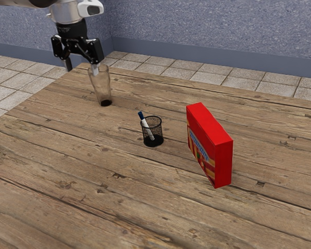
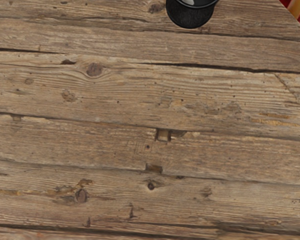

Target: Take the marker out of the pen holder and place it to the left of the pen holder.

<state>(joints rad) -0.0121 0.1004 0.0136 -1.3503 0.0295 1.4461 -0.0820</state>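
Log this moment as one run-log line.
gripper: open, holding nothing | marker: leaning in pen holder, blue end up | glass: upright | red box: standing | removal: not yet done

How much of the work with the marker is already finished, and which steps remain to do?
Nothing of the job looks done: the marker stands tilted in the pen holder, its dark blue end above the rim. Nothing is in hand: the gripper is open, away from the holder. Left to do: grasp the marker, lift it out and lay it to the left of the holder.
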